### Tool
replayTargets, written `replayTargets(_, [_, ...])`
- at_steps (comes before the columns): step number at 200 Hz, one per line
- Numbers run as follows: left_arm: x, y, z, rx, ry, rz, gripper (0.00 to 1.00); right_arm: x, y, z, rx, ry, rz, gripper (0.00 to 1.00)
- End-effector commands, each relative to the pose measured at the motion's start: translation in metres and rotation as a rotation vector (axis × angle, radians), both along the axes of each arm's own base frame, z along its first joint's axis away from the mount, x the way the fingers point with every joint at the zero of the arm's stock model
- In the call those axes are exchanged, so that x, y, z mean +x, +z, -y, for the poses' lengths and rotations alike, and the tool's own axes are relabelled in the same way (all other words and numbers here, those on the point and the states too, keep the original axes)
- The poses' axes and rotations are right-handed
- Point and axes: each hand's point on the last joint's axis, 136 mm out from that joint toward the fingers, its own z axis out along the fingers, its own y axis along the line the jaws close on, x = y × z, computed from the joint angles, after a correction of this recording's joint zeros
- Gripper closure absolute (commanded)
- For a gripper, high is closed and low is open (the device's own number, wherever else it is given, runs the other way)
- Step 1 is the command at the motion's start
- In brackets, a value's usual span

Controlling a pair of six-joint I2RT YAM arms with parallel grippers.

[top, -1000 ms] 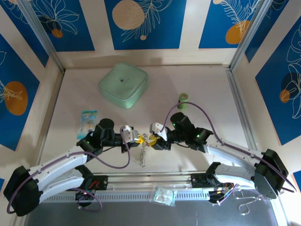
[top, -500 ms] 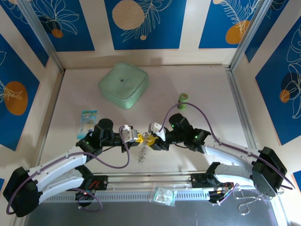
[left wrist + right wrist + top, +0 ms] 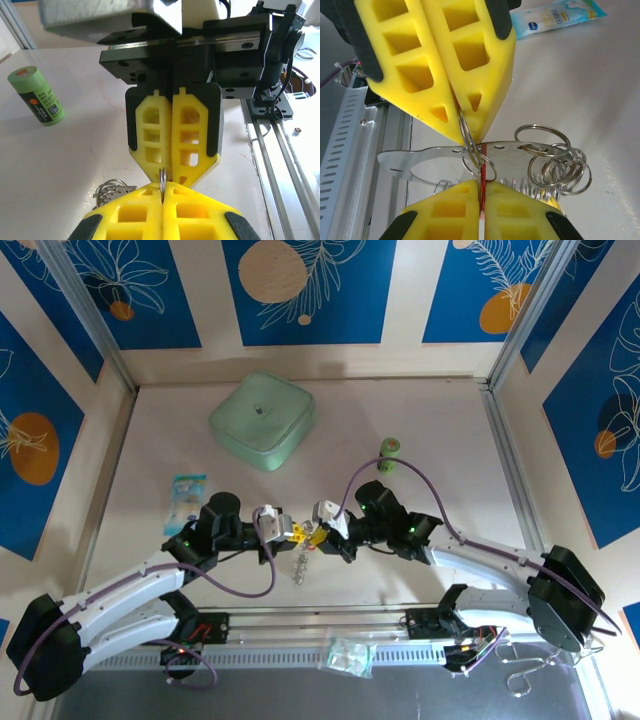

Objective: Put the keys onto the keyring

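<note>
My left fingers (image 3: 131, 216) are pinched shut on a thin loop of the keyring (image 3: 464, 131), holding it on edge over the surface (image 3: 75, 150), while my right fingers (image 3: 445, 212) clamp what looks like the red key (image 3: 482, 182) tip-to-tip against it for threading.

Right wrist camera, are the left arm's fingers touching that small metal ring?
Touching. The right wrist view shows the left fingers pinching the small ring between their tips, with no gap.

Keyring (image 3: 559, 167) — silver rings, clustered; red key (image 3: 482, 182) edge-on, touching 1 ring.
</note>
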Motion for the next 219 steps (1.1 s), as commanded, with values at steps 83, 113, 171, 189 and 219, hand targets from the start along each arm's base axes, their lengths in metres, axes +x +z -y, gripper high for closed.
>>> replayTargets(83, [-0.007, 0.014, 0.003, -0.041, -0.045, 0.044, 1.00, -0.001, 0.020, 0.000, 0.039, -0.002, 0.063, 1.00])
replayTargets(113, [-0.007, 0.014, 0.003, -0.038, -0.041, 0.044, 1.00, 0.000, 0.027, 0.004, 0.046, -0.016, 0.090, 1.00])
replayTargets(171, [-0.005, 0.016, 0.005, -0.041, -0.043, 0.050, 1.00, -0.003, 0.020, 0.008, 0.026, -0.015, 0.077, 1.00])
replayTargets(189, [-0.004, 0.019, 0.005, -0.047, -0.045, 0.056, 1.00, -0.005, 0.011, 0.007, 0.017, -0.006, 0.047, 1.00])
replayTargets(219, [-0.006, 0.023, 0.007, -0.068, -0.057, 0.058, 1.00, -0.005, 0.005, 0.003, 0.024, -0.006, 0.020, 0.86])
